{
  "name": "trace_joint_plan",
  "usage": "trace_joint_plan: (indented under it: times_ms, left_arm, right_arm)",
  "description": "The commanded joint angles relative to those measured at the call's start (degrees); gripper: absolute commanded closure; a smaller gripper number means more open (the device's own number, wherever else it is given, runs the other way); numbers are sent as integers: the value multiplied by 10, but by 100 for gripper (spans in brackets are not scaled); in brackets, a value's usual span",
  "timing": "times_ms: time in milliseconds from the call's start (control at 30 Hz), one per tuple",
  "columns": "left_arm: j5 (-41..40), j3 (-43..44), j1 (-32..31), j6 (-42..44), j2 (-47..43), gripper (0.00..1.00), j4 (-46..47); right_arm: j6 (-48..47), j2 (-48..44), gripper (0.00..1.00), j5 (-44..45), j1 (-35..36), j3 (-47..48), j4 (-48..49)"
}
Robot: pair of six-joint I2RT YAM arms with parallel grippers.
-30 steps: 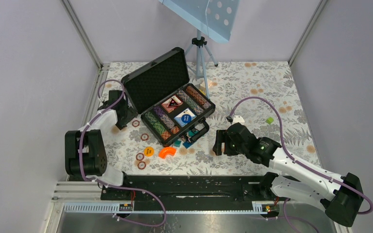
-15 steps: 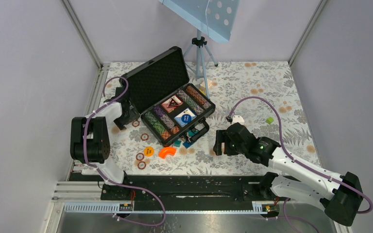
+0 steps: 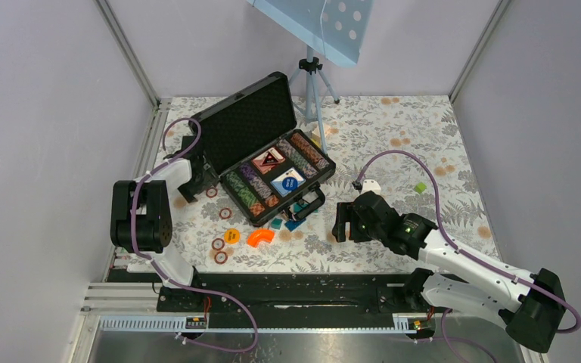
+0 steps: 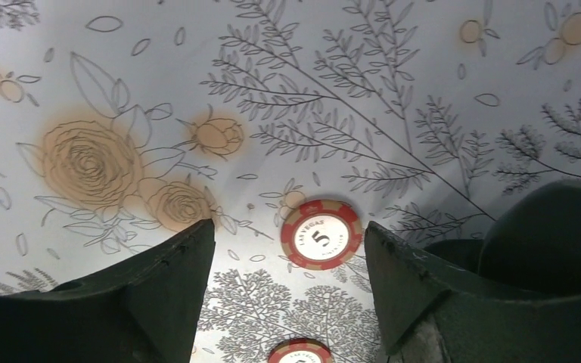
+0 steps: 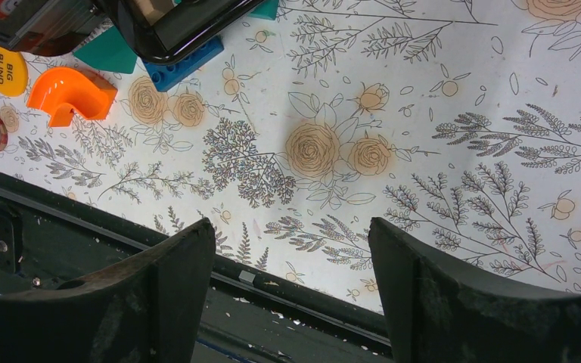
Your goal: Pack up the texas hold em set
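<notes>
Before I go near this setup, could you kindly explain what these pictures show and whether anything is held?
Two robot arms are bolted at the table's near edge, each with a two-finger gripper. One picture looks down from above; the other two come from wrist cameras, so the dark shapes are the grippers' own fingers. An open black briefcase holds rows of poker chips and two card decks; loose red chips and an orange curved piece lie beside it. The left gripper hangs open above a red chip; the right gripper is open too. Neither holds anything.
</notes>
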Motion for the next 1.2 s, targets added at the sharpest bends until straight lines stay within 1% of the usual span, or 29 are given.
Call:
trace_joint_plan:
  times_ms: [0, 133, 367, 433, 567, 667, 867, 1167]
  left_arm:
    - [78, 0, -25, -2, -8, 27, 100]
    - [99, -7, -32, 2, -11, 27, 128]
    - [99, 9, -45, 17, 3, 27, 126]
    - [85, 12, -45, 19, 3, 27, 115]
    - [35, 34, -45, 24, 17, 27, 55]
    - [6, 43, -45, 25, 29, 27, 28]
    - [13, 33, -45, 26, 36, 37, 31]
    - [16, 19, -46, 29, 28, 39, 33]
  right_arm:
    - [-4, -7, 19, 14, 2, -2, 0]
    - [-3, -6, 19, 15, 2, -2, 0]
    - [-2, -3, 19, 14, 2, -1, 0]
    - [-1, -3, 19, 13, 2, 0, 0]
    - [-1, -3, 19, 13, 2, 1, 0]
    - [0, -2, 19, 12, 2, 1, 0]
    - [0, -4, 19, 12, 3, 0, 0]
    - [0, -6, 19, 12, 2, -3, 1]
